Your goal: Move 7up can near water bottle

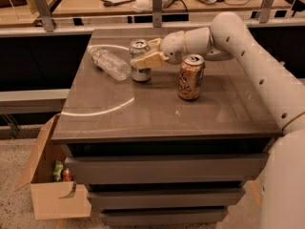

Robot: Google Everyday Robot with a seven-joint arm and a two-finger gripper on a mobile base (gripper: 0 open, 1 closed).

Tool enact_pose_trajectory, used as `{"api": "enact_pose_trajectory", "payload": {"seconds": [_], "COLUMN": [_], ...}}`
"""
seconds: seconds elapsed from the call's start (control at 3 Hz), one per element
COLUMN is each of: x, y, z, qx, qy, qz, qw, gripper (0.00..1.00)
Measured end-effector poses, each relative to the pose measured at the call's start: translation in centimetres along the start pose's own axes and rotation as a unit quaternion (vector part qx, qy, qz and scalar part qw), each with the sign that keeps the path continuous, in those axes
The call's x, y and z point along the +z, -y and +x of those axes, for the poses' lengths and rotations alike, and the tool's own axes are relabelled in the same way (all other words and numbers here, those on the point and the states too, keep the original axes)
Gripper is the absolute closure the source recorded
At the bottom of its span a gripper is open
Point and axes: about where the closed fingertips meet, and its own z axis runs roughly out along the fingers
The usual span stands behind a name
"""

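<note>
The 7up can (139, 73), silver-white with green marks, stands upright on the brown table (157, 116) near its far left. The water bottle (108, 63), clear and ribbed, lies on its side just left of the can, nearly touching it. My gripper (143, 53) reaches in from the right. Its tan fingers (147, 59) sit on either side of the can's upper half, one across the front and one behind, opening around it.
A brown-orange can (191, 78) stands right of the 7up can, just below my forearm (238, 37). An open cardboard box (50, 194) sits on the floor at the table's left. A railing and a cluttered desk (95, 1) run behind the table.
</note>
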Motion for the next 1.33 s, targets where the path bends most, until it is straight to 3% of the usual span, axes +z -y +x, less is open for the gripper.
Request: {"api": "enact_pose_trajectory", "payload": {"seconds": [0.33, 0.67, 1.33], "x": [0.0, -0.5, -5.9], "y": [0.2, 1.2, 8.8], "z": [0.3, 0.3, 0.0], "qx": [0.005, 0.007, -0.009], "qy": [-0.001, -0.003, -0.019], "qz": [0.015, 0.037, 0.151], "qw": [0.9999, 0.9993, 0.9883], "gripper": [0.13, 0.00, 0.00]}}
